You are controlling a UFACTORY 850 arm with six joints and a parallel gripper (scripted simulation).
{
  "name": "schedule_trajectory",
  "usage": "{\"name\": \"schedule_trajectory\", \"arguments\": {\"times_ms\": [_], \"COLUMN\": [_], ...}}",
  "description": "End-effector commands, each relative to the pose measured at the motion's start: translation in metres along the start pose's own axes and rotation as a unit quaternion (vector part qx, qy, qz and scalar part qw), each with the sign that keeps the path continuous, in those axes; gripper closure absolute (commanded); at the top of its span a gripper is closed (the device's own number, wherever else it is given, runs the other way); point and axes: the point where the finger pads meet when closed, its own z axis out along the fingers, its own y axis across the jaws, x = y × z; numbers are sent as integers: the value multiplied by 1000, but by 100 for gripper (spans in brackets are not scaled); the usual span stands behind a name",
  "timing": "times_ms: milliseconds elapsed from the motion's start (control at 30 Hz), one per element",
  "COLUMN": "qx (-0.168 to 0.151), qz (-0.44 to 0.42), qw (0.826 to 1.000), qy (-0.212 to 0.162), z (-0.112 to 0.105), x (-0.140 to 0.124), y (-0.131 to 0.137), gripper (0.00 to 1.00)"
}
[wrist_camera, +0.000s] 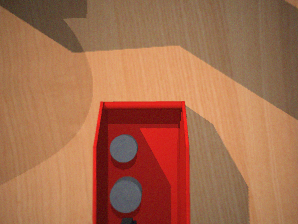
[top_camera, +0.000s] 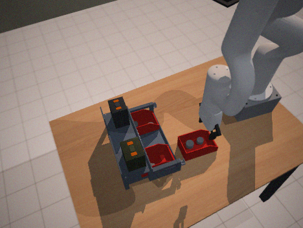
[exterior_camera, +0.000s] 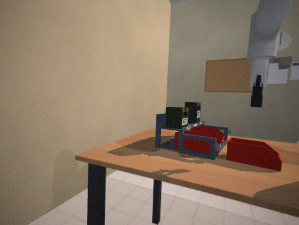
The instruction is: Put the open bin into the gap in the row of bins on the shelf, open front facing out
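Observation:
The red open bin (top_camera: 197, 144) stands on the table, right of the shelf, with two grey round parts (top_camera: 194, 142) in it. It also shows in the exterior view (exterior_camera: 253, 153) and in the wrist view (wrist_camera: 142, 162), where the parts (wrist_camera: 123, 149) lie in a line. My gripper (top_camera: 214, 133) is open and empty, high above the bin's right end; in the exterior view it (exterior_camera: 256, 96) hangs well above the table. The blue-grey shelf (top_camera: 140, 142) holds two red bins (top_camera: 144, 121) (top_camera: 160, 155) with a gap (top_camera: 152, 137) between them.
Two dark boxes (top_camera: 118, 112) (top_camera: 133, 154) with orange marks stand on the shelf's upper board. The arm's base (top_camera: 257, 103) sits at the table's back right. A cork board (exterior_camera: 227, 75) hangs on the wall.

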Motion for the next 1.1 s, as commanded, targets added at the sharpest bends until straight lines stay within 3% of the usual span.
{"name": "schedule_trajectory", "arguments": {"times_ms": [0,300,467,1067], "qx": [-4,-4,-4,-4], "qz": [0,0,0,0], "qw": [1000,1000,1000,1000], "qy": [-1,-1,-1,-1], "z": [27,27,71,62], "x": [-2,-2,-2,-2], "y": [2,2,2,2], "gripper": [0,0,0,0]}}
